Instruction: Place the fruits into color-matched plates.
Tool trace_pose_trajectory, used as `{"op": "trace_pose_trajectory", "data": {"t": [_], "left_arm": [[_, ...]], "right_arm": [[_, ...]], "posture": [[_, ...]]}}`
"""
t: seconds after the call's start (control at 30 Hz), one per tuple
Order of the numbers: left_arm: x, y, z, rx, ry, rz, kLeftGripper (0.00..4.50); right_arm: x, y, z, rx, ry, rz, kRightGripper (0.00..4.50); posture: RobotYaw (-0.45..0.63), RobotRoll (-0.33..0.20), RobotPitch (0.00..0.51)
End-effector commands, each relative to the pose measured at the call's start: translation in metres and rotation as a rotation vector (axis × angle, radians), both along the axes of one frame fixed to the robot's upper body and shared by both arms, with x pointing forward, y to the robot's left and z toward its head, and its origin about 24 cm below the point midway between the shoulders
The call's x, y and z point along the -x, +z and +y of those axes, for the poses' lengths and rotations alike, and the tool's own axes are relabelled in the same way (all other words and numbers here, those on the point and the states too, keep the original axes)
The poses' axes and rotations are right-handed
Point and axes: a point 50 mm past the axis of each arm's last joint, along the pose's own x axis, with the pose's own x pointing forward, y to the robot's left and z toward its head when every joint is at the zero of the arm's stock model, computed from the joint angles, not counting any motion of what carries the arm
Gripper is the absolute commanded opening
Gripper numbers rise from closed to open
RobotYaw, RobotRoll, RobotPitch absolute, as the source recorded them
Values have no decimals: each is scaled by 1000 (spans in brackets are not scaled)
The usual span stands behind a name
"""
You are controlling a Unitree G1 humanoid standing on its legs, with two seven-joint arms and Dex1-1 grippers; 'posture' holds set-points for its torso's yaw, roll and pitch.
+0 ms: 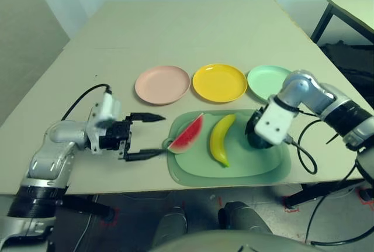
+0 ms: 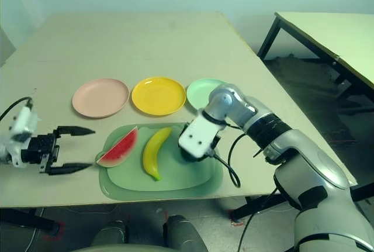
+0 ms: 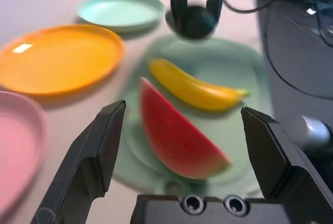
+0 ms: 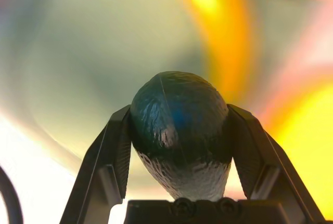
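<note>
Head stereo pair: you look forward and down at the table (image 1: 175, 24) from above its near edge; both eyes share the whole scene (right eye shifted sideways).

Left wrist camera: low, close, facing the watermelon wedge (image 3: 177, 133), the mat (image 3: 229, 68) beyond toward 12 o'clock, shared with the head pair.

Right wrist camera: very near, pressed up to the avocado (image 4: 179, 130).

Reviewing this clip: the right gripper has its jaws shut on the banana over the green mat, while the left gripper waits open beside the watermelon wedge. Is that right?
Not quite. The right gripper is shut on the avocado, not the banana, which lies free on the green mat, as the right wrist view shows. The rest holds: the left gripper waits open beside the watermelon wedge.
</note>
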Motion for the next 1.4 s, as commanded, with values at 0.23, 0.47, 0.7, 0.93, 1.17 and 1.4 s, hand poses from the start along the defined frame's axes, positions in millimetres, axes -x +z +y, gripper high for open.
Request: {"op": "trace_pose_trajectory", "data": {"t": [0.23,0.47,0.7,0.93,1.17,1.4], "left_arm": [[-10,-2,3,-52,95,14,4500],[-11,-2,-4,-97,135,10,4500],[-5,-6,-4,-113,127,13,4500],[-5,-13,-6,-128,95,21,4500],[-8,-13,-3,-142,69,19,4500],[-4,-10,2,-139,-43,48,4500]], "right_arm": [[-39,-9,-45,28,-422,-181,2961],[-46,-41,-53,76,-550,-250,2961],[-48,-46,-55,95,-583,-287,3701],[-47,-27,-51,143,-481,-300,4464],[-40,-9,-27,128,-293,-217,4464],[-6,-15,18,117,130,-112,4464]], "posture": [[-71,0,36],[-40,0,36],[-38,0,34],[-62,0,27],[-81,0,24],[-74,0,37]]}}
